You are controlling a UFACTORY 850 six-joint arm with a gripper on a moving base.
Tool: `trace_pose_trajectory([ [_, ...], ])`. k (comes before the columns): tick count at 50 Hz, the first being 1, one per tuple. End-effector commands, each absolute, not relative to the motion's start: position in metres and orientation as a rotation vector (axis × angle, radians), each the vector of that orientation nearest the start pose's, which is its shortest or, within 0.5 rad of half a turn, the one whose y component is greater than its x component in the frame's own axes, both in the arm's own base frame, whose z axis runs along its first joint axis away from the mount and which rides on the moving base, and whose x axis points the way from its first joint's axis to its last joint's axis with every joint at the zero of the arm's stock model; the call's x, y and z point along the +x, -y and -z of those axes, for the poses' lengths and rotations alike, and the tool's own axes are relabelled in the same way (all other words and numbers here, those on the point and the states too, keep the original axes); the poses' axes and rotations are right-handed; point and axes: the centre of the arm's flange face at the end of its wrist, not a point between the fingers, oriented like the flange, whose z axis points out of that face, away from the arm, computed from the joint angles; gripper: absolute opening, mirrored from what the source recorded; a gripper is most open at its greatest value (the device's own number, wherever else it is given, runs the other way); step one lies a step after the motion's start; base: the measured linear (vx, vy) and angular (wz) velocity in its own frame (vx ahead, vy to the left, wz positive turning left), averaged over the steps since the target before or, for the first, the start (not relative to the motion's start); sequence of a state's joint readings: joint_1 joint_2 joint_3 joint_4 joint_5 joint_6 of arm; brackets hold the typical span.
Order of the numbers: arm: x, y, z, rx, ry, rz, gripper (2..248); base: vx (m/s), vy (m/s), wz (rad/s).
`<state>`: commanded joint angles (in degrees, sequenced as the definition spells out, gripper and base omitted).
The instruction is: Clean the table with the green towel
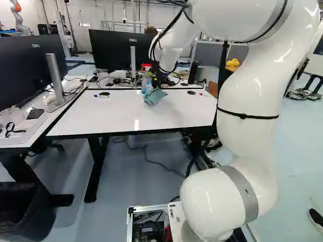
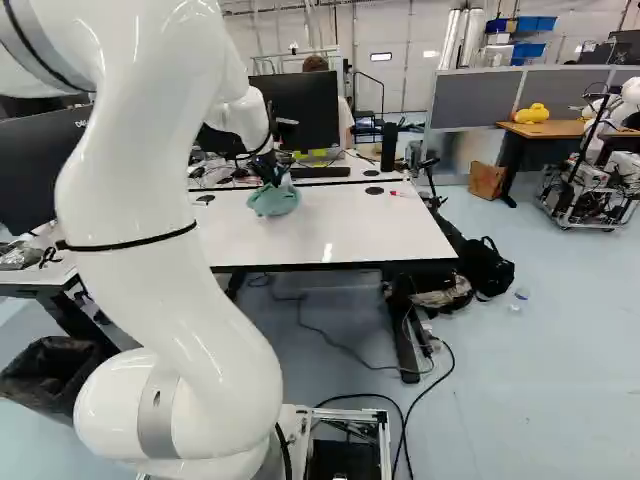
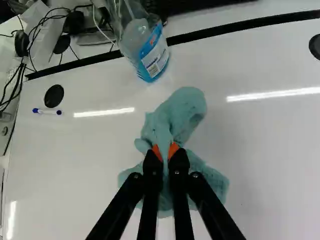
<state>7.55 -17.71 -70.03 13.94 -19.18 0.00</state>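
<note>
clasping green towel [image 3: 176, 116], pincer [image 2: 268, 170] hangs near 1 blue-labelled bottle [image 3: 154, 56].

On the left screen [image 1: 20, 65], near its upper edge, there is a short maker's name in pale capital letters. The same kind of name stands high on the other dark screen [image 1: 111, 50], which is behind the white table [image 1: 86, 118]. Also the clear bottle [image 3: 132, 37] carries a blue and white label [image 3: 156, 57]. On its white part I see small dark print, but this is too small for me to read.
</note>
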Motion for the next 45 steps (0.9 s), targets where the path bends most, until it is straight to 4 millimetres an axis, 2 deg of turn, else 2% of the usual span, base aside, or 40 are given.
trace_pose_trajectory([
  [45,0.65,-0.157,-0.515,-2.796,0.031,0.865,30,0.0,0.0,0.0],
])
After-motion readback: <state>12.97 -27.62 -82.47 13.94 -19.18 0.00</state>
